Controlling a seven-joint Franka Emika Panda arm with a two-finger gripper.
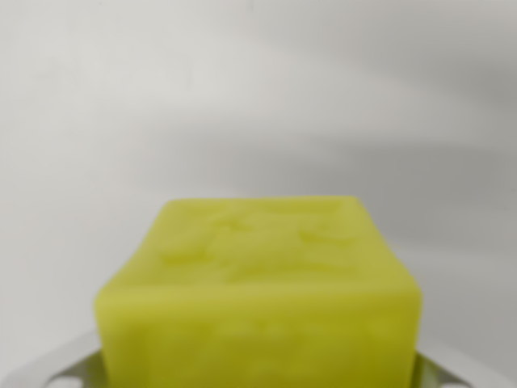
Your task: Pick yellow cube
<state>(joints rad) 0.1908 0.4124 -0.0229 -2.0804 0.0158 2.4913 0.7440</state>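
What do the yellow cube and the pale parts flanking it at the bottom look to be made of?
The yellow cube looks like soft foam or rubbery plastic with a matte finish: rounded edges, a dimpled top, no sharp highlights. The picture is blurred, so this is uncertain. The fingers look like smooth pale metal or plastic with a faint sheen; only slivers show at both lower corners. The white background looks matte and plain.

A plain white surface (242, 97) fills the space beyond the gripper, smooth and slightly out of focus. Soft grey shadow bands cross it ahead of the gripper.
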